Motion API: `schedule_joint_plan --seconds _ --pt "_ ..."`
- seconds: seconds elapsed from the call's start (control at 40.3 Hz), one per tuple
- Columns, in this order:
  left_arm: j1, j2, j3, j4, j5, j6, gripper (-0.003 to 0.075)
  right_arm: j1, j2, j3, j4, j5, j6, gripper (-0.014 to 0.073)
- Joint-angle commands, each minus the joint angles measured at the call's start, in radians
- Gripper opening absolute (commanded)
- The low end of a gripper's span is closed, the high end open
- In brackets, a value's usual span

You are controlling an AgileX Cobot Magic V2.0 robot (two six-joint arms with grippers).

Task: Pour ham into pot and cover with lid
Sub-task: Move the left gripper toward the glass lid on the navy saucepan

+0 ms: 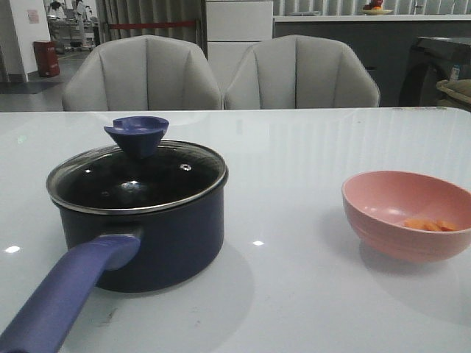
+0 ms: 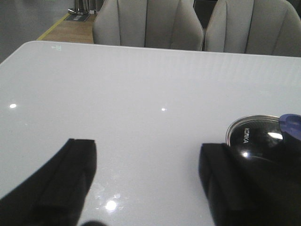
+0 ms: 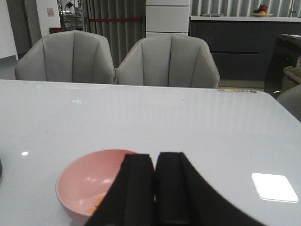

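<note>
Left claw (image 2: 146,183) fingers spread wide, holding nothing. Right claw (image 3: 155,188) fingers pressed together, holding nothing.

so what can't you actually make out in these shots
- Pot contents: front view, dark inside under the lid.
- Ham count: front view, too small; right wrist view, right gripper covers it.
- Handle end: front view, cut off by the edge.

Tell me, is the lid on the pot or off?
On. The glass lid sits flat across the pot, its metal rim meeting the pot's edge all round.
</note>
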Motion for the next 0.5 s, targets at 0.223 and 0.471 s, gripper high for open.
schedule_joint_plan --seconds 0.223,0.471 --pt "-0.008 0.017 -0.032 -0.018 -0.138 -0.001 0.0595 -0.005 -0.019 0.008 -0.011 -0.083 -0.003 0.0141" --pt "-0.008 0.051 -0.125 -0.016 0.011 0.004 0.0600 -0.005 -0.020 0.008 -0.011 -0.083 -0.003 0.0141"
